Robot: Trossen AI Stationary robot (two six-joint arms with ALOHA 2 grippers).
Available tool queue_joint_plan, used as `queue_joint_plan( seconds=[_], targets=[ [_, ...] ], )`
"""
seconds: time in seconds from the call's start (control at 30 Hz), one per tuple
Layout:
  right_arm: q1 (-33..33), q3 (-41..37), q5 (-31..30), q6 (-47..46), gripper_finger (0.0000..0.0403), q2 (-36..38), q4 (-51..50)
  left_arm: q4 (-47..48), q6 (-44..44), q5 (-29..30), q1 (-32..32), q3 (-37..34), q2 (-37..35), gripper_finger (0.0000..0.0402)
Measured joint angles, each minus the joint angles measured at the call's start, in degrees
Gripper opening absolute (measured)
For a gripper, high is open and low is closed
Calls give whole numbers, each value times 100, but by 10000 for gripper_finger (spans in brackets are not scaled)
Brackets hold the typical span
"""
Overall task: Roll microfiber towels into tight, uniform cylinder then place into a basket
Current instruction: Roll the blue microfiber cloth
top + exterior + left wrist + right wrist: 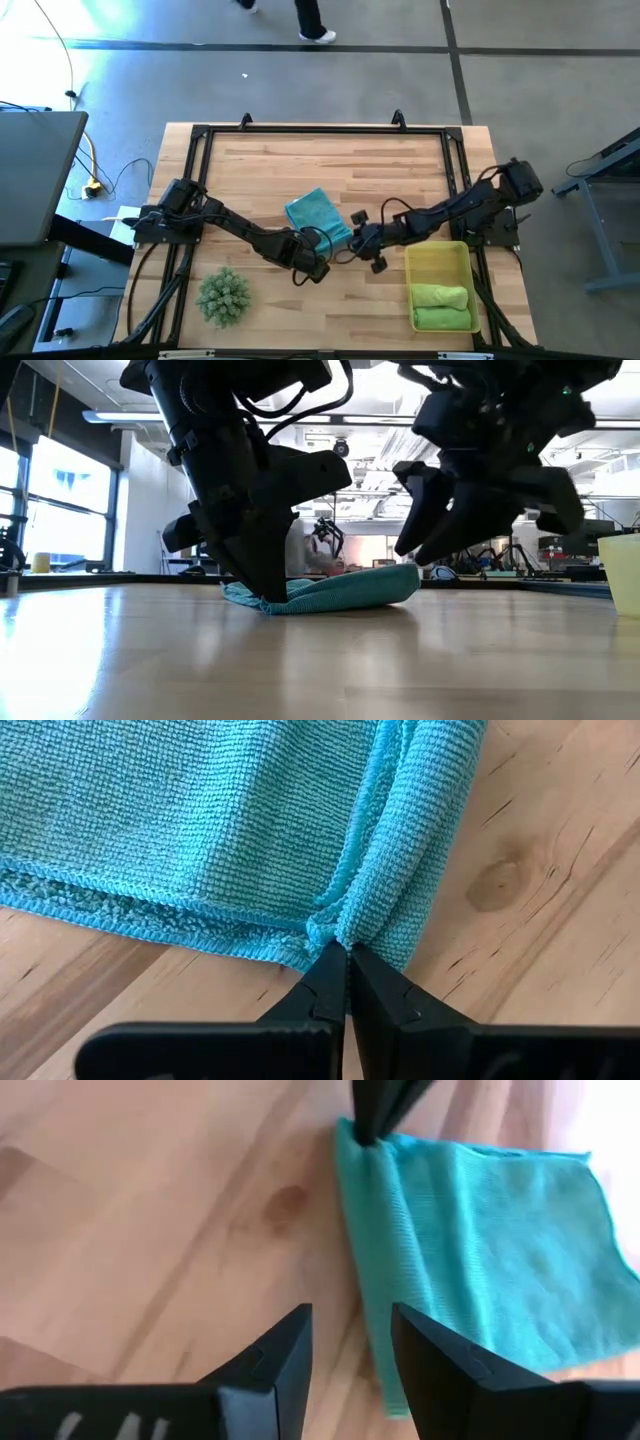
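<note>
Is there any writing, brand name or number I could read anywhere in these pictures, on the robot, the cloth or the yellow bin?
None can be read.
Teal towel: no label.
Basket: no print.
Left gripper, right gripper: no readable marking.

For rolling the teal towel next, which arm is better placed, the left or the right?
Probably the left. The left hand is already shut on a folded corner of the teal towel, so it can start the roll. The right hand is open beside the towel's edge, holding nothing; it could press the cloth flat.
</note>
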State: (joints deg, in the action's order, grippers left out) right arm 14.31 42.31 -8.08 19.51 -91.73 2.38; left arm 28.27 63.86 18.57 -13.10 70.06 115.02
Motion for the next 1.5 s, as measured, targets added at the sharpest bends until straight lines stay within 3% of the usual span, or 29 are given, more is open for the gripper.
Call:
queue_joint_plan(
  seconds=[0.4,0.8,1.0,1.33,1.5],
  targets=[
    [-327,-7,-393,4,128,-667,233,-57,0,24,-31,0,0,0],
    [-580,0,-71,199,128,-769,263,-49,-61,26,-31,23,-25,4],
    [-606,19,-44,87,121,-1023,303,212,-477,-45,-42,292,-26,44],
    [-606,24,-38,-159,17,-1118,253,1498,-1245,-174,-46,870,-50,139],
    [-647,21,280,-534,7,-1114,247,1976,-1708,-159,-86,1241,-61,157]
  ],
)
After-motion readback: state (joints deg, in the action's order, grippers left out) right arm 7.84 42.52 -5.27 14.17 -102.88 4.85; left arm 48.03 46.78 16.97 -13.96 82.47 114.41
